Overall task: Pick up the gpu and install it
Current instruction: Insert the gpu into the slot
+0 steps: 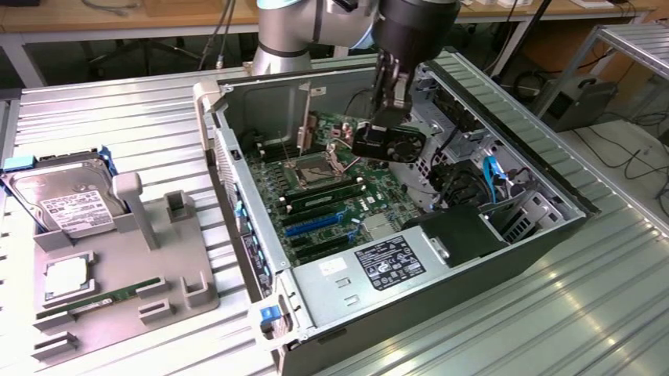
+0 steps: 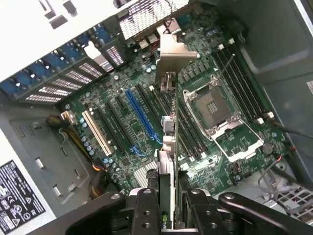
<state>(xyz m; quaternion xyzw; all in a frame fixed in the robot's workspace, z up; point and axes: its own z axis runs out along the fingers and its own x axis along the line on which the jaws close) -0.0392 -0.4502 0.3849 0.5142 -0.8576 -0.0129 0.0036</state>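
Gripping one gpu edge-on between closed jaws, over one motherboard inside one open computer case. Beneath the jaws: one blue slot, one white slot. Well apart from the jaws, on the bench: one tray, one hard drive, one memory stick.

Ribbed silver metal worktop, pale wooden bench behind with black cables hanging beneath, grey floor beyond.
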